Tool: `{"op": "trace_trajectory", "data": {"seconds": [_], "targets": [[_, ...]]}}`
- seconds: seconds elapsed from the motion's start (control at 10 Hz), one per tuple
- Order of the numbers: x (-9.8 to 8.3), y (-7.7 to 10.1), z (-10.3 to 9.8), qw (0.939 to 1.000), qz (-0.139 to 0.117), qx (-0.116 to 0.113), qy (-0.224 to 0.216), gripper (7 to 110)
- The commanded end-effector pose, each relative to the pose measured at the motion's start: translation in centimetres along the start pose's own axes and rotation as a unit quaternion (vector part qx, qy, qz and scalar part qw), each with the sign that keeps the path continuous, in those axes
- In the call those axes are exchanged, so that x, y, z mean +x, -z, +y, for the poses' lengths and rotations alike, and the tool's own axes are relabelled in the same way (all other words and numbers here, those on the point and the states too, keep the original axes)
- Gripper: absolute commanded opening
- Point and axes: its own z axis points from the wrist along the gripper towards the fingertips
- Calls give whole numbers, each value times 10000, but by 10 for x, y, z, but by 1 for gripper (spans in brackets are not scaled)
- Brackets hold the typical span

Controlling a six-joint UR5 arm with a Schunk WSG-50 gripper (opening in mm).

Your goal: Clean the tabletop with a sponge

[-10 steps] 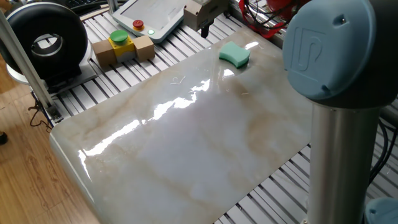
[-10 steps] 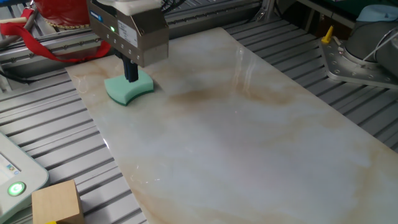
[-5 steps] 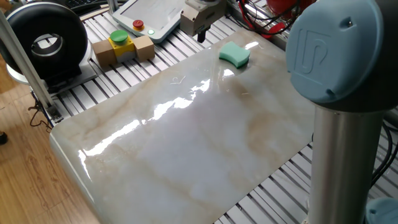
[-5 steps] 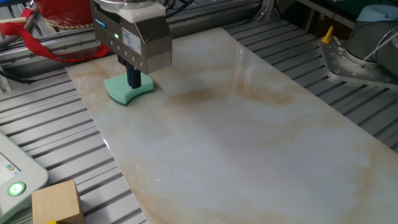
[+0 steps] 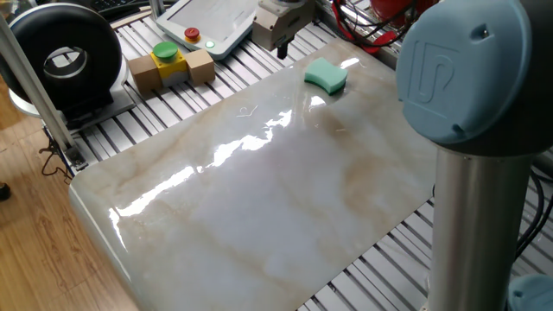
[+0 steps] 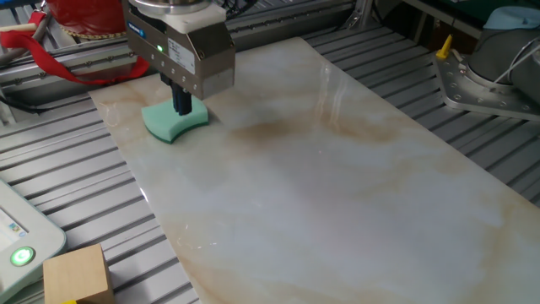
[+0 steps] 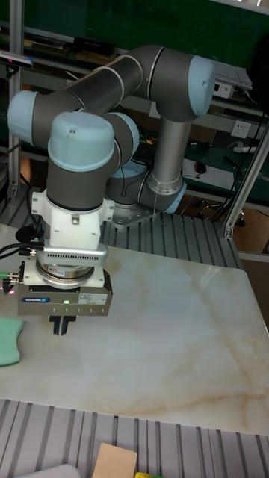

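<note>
The teal-green sponge (image 5: 326, 75) lies flat near a far corner of the glossy marble tabletop (image 5: 259, 199). My gripper (image 5: 281, 50) hangs above the slab's edge, a short way to the left of the sponge and clear of it. In the other fixed view its dark fingertips (image 6: 181, 105) hover in front of the sponge (image 6: 175, 121). The tall fixed view shows the gripper (image 7: 63, 326) to the right of the sponge (image 7: 9, 331), with a gap between them. Its fingers are together with nothing held.
A yellow-and-green button on wooden blocks (image 5: 170, 62) and a teach pendant (image 5: 212, 22) sit on the slatted frame (image 5: 130, 130) beside the slab. A black round device (image 5: 60, 56) stands at the far left. Red cables (image 6: 80, 17) lie behind the sponge's corner.
Over the last second the gripper came down a little and shifted slightly sideways away from the sponge. Since half a second ago it has barely moved. The sponge stayed put.
</note>
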Motion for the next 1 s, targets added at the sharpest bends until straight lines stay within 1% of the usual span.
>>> {"op": "trace_trajectory", "data": {"seconds": [0.0, 0.1, 0.2, 0.3, 0.4, 0.5, 0.6, 0.7, 0.8, 0.9], "targets": [[11, 2, -1, 9997, 219, -1, -99, 7], [8, 1, -1, 9999, 164, -9, 40, 7], [1, 2, -10, 9993, 20, 183, 327, 7], [-8, 2, -10, 9987, -163, 193, 446, 7], [-14, 2, -1, 9992, -274, 18, 296, 7], [-11, 2, -12, 9990, -214, 225, 317, 7], [-13, 3, -31, 9963, -226, 612, 556, 7], [-17, 3, -23, 9912, -298, 478, 1200, 7], [-20, 2, -10, 9905, -371, 234, 1303, 7], [-19, 2, 1, 9924, -377, 13, 1173, 7]]}}
